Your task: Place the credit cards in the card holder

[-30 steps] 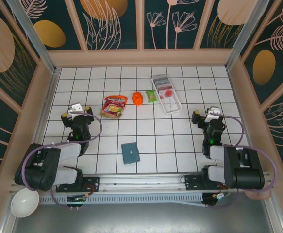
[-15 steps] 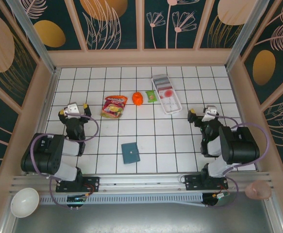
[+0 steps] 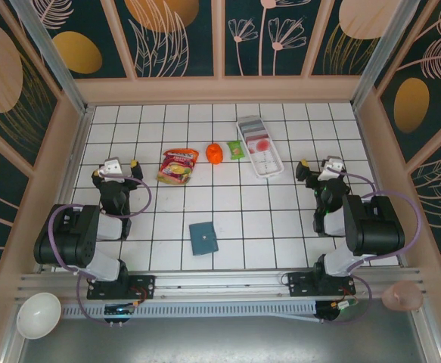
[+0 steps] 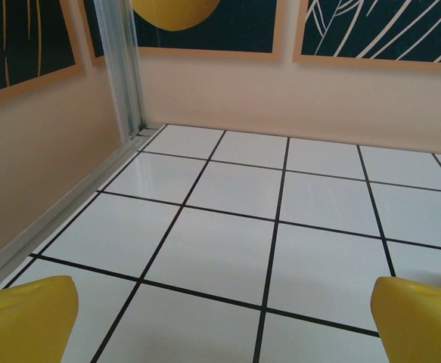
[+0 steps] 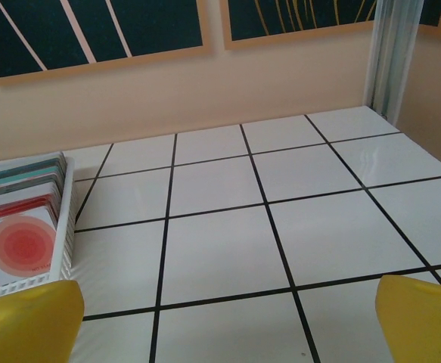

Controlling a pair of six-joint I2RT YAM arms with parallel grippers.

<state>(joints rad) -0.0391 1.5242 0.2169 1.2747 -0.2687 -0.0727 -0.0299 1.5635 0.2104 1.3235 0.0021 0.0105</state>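
Both arms are parked with nothing grasped. Left gripper [image 3: 116, 165] sits over the left side of the table [image 3: 228, 204], near the left edge, with its yellow fingertips [image 4: 25, 318] spread wide and only bare tile between them. Right gripper [image 3: 322, 164] mirrors it near the right edge, its fingers [image 5: 420, 318] fully released too, also over bare tile. The credit cards [image 3: 256, 134] are stacked in the white tray [image 3: 277, 157], which lies at a slight angle toward the far edge, right of centre. In the right wrist view the top card [image 5: 17, 240] shows red-pink concentric circles, with grey and teal card edges fanned behind it and the tray's rim [image 5: 65, 219] just ahead and left of the gripper. The card holder [image 3: 203, 237], dark teal, lies flat and closed near the near edge, about centre, well apart from the tray and from both grippers. Along the far half sit a snack packet [image 3: 178, 165], an orange item [image 3: 214, 153] and a small green packet [image 3: 237, 150], the last just left of the tray. Off the table, by the arm bases, are a white bowl [image 3: 38, 314] at the near-left corner and a pink cup [image 3: 400, 296] at the near-right.
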